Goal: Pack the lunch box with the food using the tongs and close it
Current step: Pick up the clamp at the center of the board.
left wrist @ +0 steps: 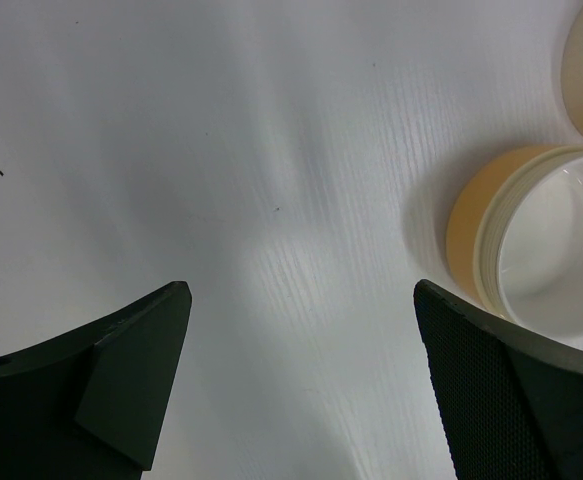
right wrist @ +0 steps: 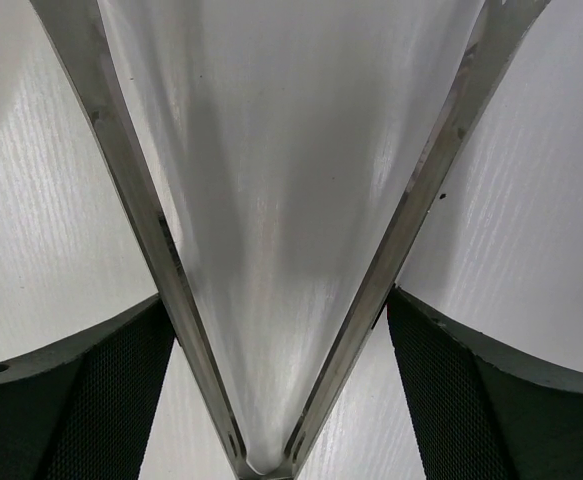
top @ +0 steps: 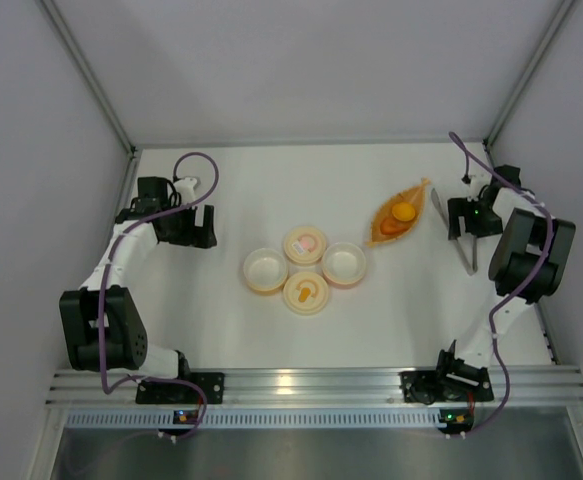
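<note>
The tongs (right wrist: 131, 190) fill the right wrist view as a silver V with its joint nearest the camera. My right gripper (right wrist: 276, 305) straddles them, one finger touching the outer side of each arm. From above, that gripper (top: 459, 218) sits right of the orange leaf dish, with the tongs (top: 469, 258) poking out below it. The food, an orange-yellow ball (top: 403, 211) and an orange wedge (top: 391, 227), lies in the dish. The lunch box tubs, yellow-orange (top: 265, 270) and pink (top: 343, 263), stand open at mid-table. My left gripper (top: 199, 226) is open and holds nothing.
Two cream lids (top: 305, 245) (top: 307, 292) lie between the tubs. The orange leaf dish (top: 383, 236) is right of them. In the left wrist view the yellow-orange tub (left wrist: 471, 225) is right of the open left gripper (left wrist: 301, 290), over bare table. Grey walls enclose the table.
</note>
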### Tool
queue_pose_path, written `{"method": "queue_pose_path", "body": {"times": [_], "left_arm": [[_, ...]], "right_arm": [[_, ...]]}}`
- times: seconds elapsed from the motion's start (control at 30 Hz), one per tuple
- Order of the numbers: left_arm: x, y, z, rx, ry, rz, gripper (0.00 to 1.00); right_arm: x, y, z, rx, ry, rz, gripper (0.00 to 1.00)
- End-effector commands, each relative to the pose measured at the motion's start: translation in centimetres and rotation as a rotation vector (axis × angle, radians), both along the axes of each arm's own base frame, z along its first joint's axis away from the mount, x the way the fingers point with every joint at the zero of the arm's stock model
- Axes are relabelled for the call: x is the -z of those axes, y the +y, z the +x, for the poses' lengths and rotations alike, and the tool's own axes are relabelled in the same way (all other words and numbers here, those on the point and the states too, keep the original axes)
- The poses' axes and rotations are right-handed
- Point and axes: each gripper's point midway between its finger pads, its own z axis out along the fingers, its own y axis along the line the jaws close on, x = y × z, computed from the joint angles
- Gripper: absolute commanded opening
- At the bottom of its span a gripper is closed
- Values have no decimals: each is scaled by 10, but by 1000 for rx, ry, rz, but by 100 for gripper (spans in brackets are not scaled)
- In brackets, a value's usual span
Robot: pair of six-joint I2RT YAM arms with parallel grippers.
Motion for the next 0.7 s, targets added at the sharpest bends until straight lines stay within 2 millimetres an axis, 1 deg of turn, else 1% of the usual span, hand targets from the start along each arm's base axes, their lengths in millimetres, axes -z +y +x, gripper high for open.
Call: {"method": "queue_pose_path", "body": {"times": [0.0, 0.03, 0.17, 0.37, 0.43, 0.5, 0.53, 0.57, 0.6, 0.63, 0.67], "left_arm": [[-21, -2, 13, 11, -72, -7, 98], [-21, -1, 13, 9, -73, -6, 98], [-20, -2, 14, 10, -72, -8, 98], [-19, 0, 15, 8, -71, 2, 98], [-18, 0, 15, 8, -66, 0, 98], [-16, -1, 16, 8, -62, -4, 98], [-16, -1, 16, 8, -61, -6, 98], [-16, -1, 17, 8, -62, -8, 98], [-16, -1, 17, 10, -64, -8, 98], [-16, -1, 17, 9, -64, -9, 98], [-16, -2, 17, 12, -63, -9, 98]], "right_arm": [[37, -4, -32, 12, 176, 21, 84], [39, -3, -35, 14, 193, 26, 83], [39, -4, -34, 17, 217, 25, 83], [40, -4, -36, 22, 251, 24, 80], [40, -5, -36, 25, 252, 18, 78], [40, -4, -36, 23, 251, 20, 66], [37, -3, -35, 20, 240, 24, 61], [37, 0, -37, 9, 236, 34, 57], [34, 4, -34, -2, 216, 54, 50], [25, 6, -31, -6, 186, 58, 48], [22, 10, -33, -18, 176, 76, 46]]}}
